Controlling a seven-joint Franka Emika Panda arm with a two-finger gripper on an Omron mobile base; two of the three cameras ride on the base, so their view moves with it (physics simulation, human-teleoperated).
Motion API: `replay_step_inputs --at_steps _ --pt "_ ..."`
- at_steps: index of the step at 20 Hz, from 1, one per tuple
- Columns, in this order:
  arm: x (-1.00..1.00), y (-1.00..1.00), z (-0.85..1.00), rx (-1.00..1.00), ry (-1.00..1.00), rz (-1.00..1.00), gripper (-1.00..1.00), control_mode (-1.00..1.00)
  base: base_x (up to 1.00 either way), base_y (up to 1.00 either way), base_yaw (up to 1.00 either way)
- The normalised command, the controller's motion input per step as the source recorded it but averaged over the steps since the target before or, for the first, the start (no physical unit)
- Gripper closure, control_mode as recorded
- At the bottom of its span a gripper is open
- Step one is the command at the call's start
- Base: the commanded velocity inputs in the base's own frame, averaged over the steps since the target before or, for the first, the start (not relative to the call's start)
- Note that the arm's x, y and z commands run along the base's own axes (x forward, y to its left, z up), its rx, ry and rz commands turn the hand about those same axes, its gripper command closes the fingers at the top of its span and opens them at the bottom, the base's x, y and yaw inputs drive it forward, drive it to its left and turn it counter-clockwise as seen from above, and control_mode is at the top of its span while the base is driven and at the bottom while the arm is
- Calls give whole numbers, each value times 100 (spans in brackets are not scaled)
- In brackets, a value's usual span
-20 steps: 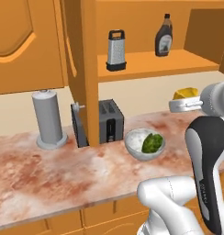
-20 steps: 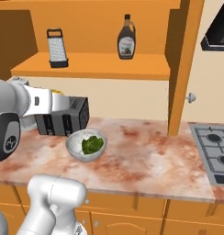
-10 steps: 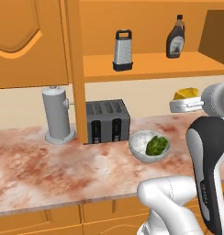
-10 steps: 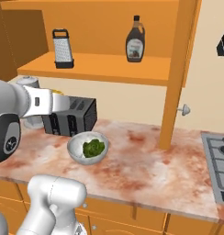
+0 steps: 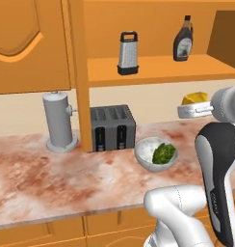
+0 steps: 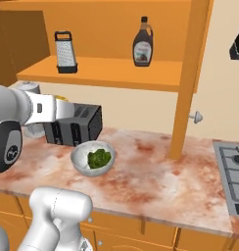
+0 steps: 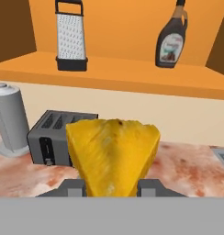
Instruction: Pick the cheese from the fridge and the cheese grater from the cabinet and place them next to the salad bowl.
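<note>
Cheese (image 7: 113, 156) sits at the lower centre of the hand view, clamped between the two fingertips (image 7: 72, 187) of the gripper (image 7: 111, 188), whose jaws are closed narrowly on it. In the left base view, the cheese is at the right edge, higher than the salad bowl (image 5: 155, 153) and to its right. The cheese grater (image 5: 128, 53) stands at the top centre on the cabinet (image 5: 153, 70) shelf, with a syrup bottle (image 5: 183, 39) to its right.

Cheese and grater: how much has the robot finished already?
Done: the cheese is out of the fridge, clamped in the gripper above the counter. In hand: carrying it toward the bowl. Left: put it beside the bowl, then fetch the grater, which stands on the cabinet shelf.
</note>
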Motion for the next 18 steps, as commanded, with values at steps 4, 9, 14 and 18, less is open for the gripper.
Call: replay_step_inputs --at_steps 4,9,14,18 --pt "0 0 0 0 0 0 100 100 100 -11 -25" --pt "0 0 0 0 0 0 100 100 78 -34 -13" --pt "4 -43 -36 2 3 0 100 -100 8 -11 -2" --pt "11 -45 -41 0 7 0 100 -100 0 0 0"
